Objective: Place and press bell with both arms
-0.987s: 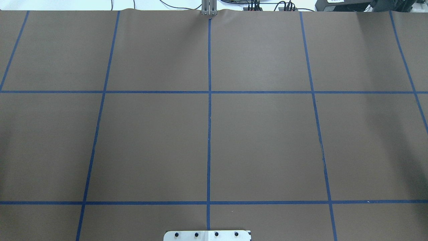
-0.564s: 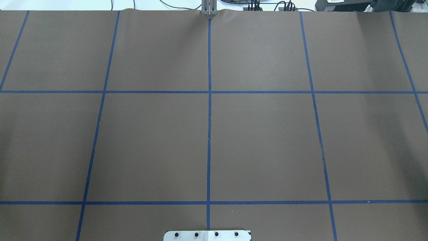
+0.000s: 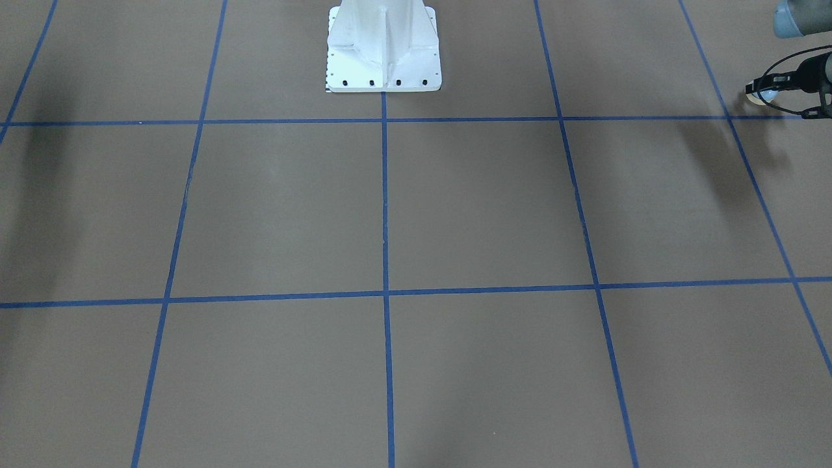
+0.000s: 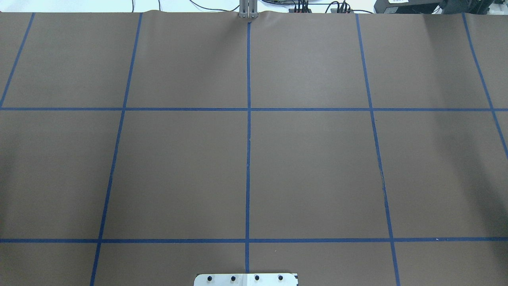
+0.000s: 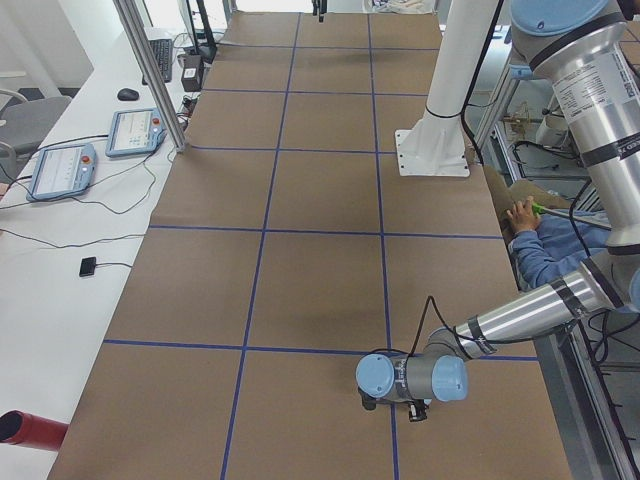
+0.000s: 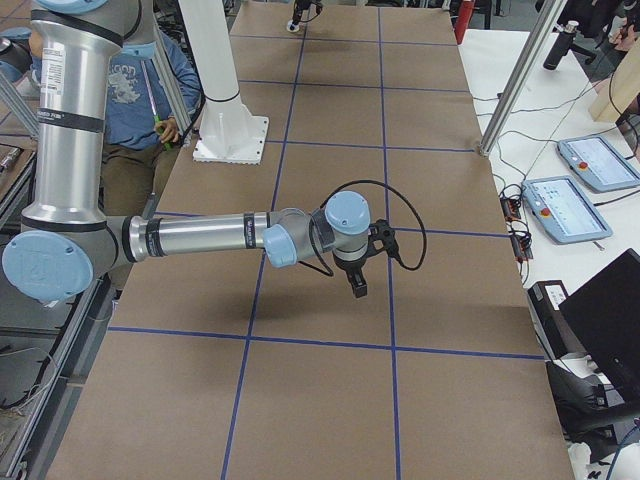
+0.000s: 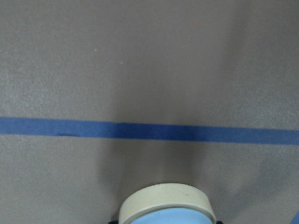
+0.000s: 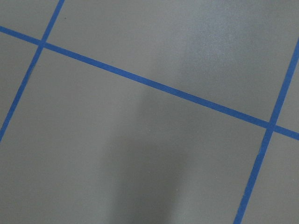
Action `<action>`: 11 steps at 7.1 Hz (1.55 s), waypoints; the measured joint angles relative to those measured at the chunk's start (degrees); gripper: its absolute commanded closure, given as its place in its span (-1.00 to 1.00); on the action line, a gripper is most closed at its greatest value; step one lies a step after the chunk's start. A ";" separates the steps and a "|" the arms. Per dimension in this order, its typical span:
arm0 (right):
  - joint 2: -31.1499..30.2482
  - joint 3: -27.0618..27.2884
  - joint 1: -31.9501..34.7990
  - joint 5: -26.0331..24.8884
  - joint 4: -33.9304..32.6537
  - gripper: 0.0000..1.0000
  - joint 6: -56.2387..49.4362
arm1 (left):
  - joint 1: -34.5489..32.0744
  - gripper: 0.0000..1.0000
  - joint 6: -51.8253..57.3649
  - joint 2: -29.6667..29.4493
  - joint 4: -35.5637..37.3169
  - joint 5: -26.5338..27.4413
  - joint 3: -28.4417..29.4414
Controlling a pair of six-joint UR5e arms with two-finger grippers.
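Picking up now: your left gripper pinches the small light-blue dome bell with cream base; lift it, lower it upright, then release. Your right gripper: fingers open.

Location: robotics laboratory.
I stood at a table covered in brown paper and marked with a blue tape grid. Teach pendants, an aluminium frame post and my white mounting pedestal were installed around it.
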 measured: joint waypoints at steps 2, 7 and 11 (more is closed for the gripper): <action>-0.07 0.04 0.00 0.02 -0.02 -1.00 0.00 | 0.10 1.00 -2.20 -0.09 -0.88 0.04 -4.73; 0.16 0.00 0.00 -0.55 0.00 -1.00 -0.07 | 0.72 1.00 -8.03 -18.77 28.94 0.74 -26.50; 0.49 0.14 -0.72 -3.29 0.00 -1.00 -0.09 | 13.15 1.00 -26.14 -50.93 42.11 4.11 -22.19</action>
